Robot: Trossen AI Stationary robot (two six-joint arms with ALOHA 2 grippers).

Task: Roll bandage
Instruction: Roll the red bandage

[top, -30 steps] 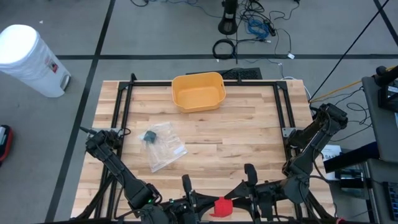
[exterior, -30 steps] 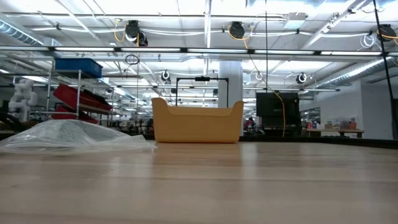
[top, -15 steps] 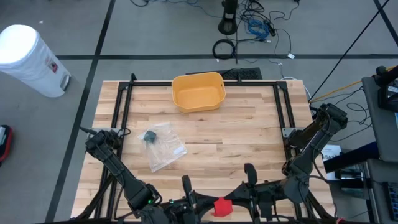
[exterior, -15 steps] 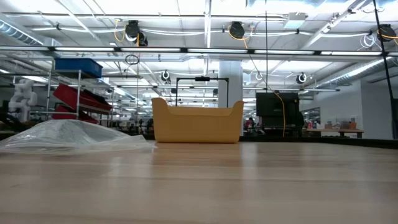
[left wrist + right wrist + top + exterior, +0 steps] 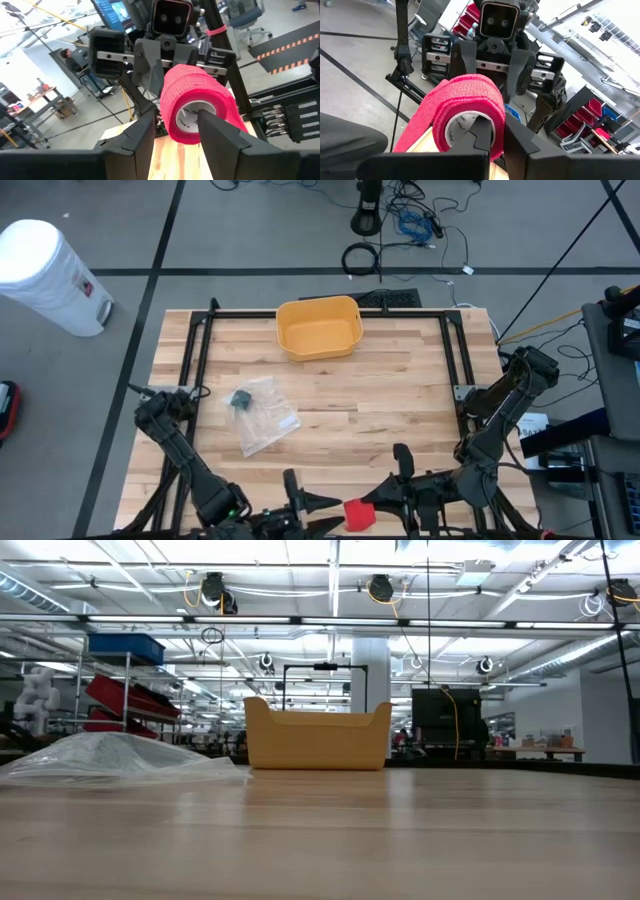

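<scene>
The bandage is a red roll (image 5: 358, 513) on a white core, held in the air over the table's near edge between my two grippers. My right gripper (image 5: 378, 504) is shut on its right end and shows close up in the right wrist view (image 5: 501, 131). My left gripper (image 5: 322, 505) is open just left of the roll. Its fingers (image 5: 142, 132) stand spread before the core's mouth (image 5: 192, 114), and I see no contact. A strip of the wrap (image 5: 415, 131) slopes down off the roll. Neither gripper shows in the low view. My right gripper pinches the roll's wall at its right end. One finger (image 5: 484, 131) reaches into the white core (image 5: 462, 122) and the other (image 5: 522, 137) lies outside the red wrap. The fingers come level from the table's right, along the roll's axis. The roll is lifted clear, axis level.
A yellow bin (image 5: 319, 327) stands at the table's far middle, also in the low view (image 5: 317, 737). A clear plastic bag (image 5: 262, 415) with a dark piece (image 5: 240, 400) lies left of centre. Black frame rails (image 5: 196, 370) run along the table's left, right and far sides.
My left gripper has opened, let go of the roll's left end and drawn back a little toward the table's left edge. The roll stays up in my right gripper's hold at the same spot.
</scene>
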